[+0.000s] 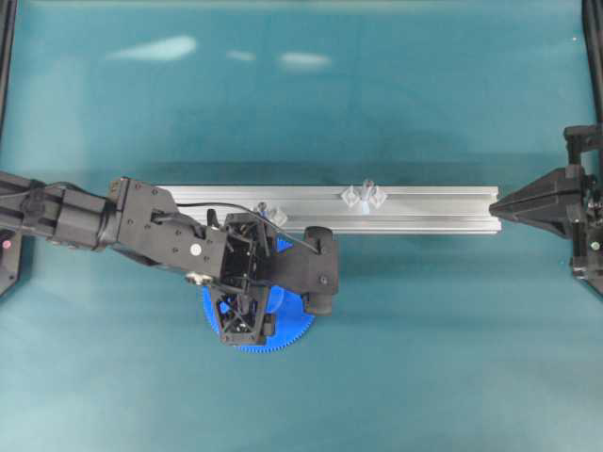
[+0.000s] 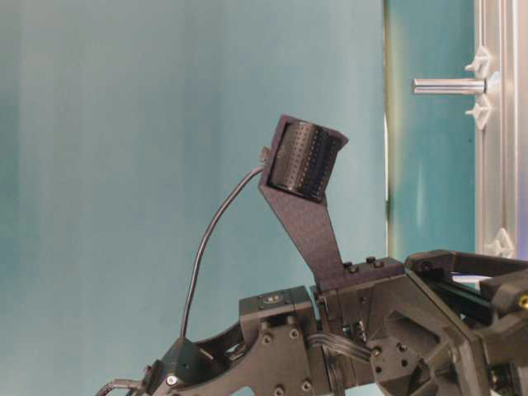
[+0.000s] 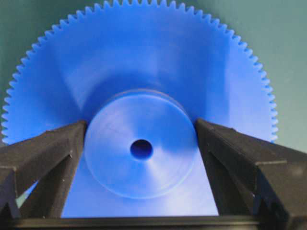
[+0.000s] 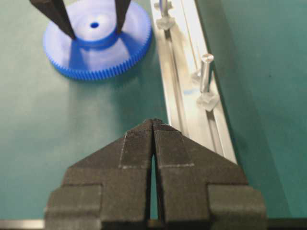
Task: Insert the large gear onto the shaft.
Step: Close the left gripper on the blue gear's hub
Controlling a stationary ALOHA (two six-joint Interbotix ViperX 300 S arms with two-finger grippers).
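The large gear [image 1: 287,330], a bright-blue toothed disc, lies flat on the green table in front of the rail. My left gripper [image 1: 252,315] points down over it and hides most of it from overhead. In the left wrist view the gear [image 3: 144,67] fills the frame, and the open left gripper [image 3: 140,122] straddles its raised hub, one finger close on each side. The shaft [image 1: 366,193] stands upright on the rail between two clear brackets, right of the gear. At the rail's right end my right gripper [image 1: 495,209] is shut and empty; its wrist view shows gear [image 4: 96,57] and shaft [image 4: 206,72].
A long aluminium rail [image 1: 424,212] runs across the middle of the table. A second, shorter pin with clear brackets [image 1: 275,214] stands on it just behind the left gripper. The black frame posts stand at both table edges.
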